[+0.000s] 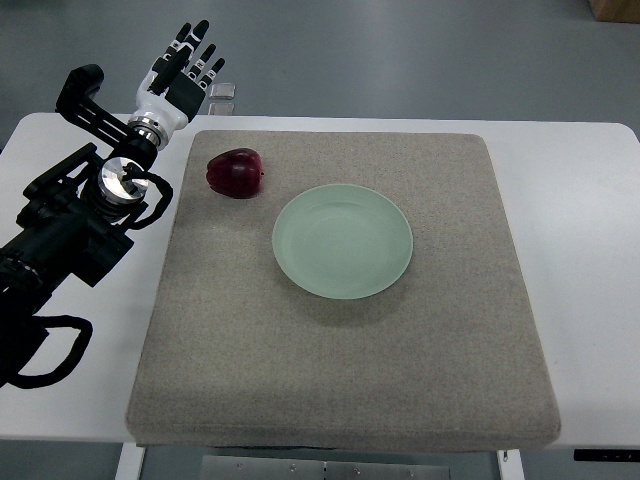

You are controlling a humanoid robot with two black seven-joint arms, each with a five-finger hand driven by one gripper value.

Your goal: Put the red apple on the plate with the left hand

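A dark red apple (235, 173) lies on the grey mat (340, 380), near its far left corner. To its right sits a pale green plate (342, 241), with nothing on it, about a hand's width from the apple. My left hand (187, 62) reaches out beyond the table's far left edge, up and left of the apple, not touching it. Its fingers are spread and hold nothing. The black left arm runs in from the left edge.
The mat covers most of a white table (590, 230). A small clear object (222, 92) lies on the floor just beyond the table, beside the hand. A brown box corner (615, 8) shows at the top right.
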